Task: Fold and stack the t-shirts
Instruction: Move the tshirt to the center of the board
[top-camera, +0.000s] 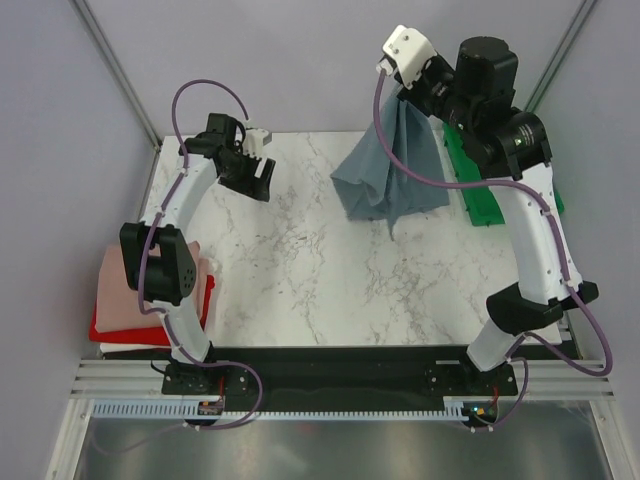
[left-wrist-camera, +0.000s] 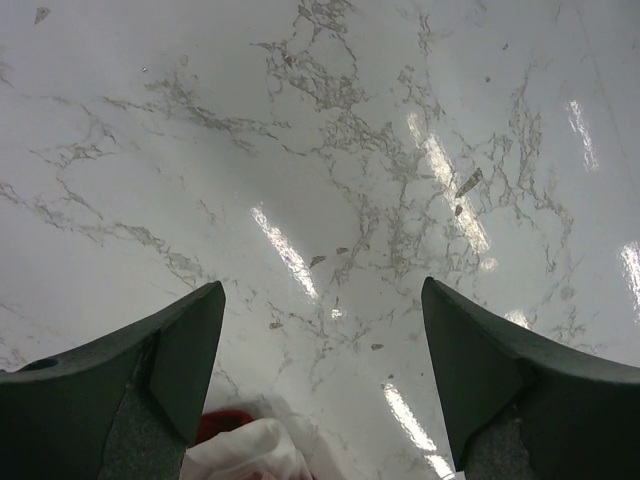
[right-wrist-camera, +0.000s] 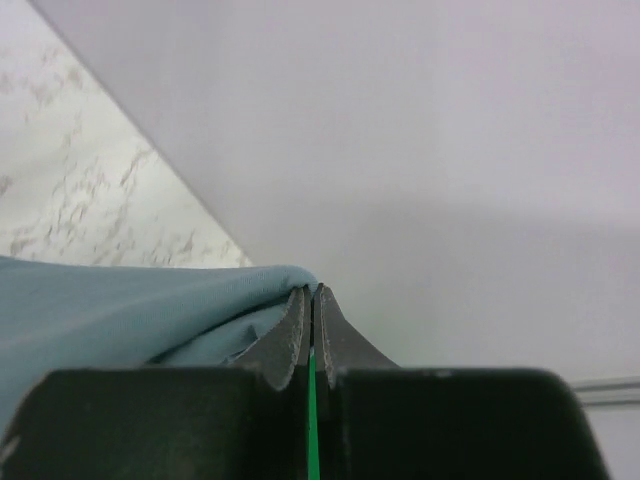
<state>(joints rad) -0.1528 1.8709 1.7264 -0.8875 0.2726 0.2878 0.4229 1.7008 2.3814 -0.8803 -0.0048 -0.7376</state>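
Altogether one blue tee (top-camera: 388, 178) — three stacked tees (top-camera: 114, 292)

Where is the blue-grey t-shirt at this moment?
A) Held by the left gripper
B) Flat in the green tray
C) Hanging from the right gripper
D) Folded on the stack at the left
C: the blue-grey t-shirt hangs bunched from the right gripper, shut on its cloth; the left gripper is open, holding nothing.

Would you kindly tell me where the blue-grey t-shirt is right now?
In the top view, the blue-grey t-shirt hangs over the far right of the table, pinched in the right gripper, just left of the green tray.
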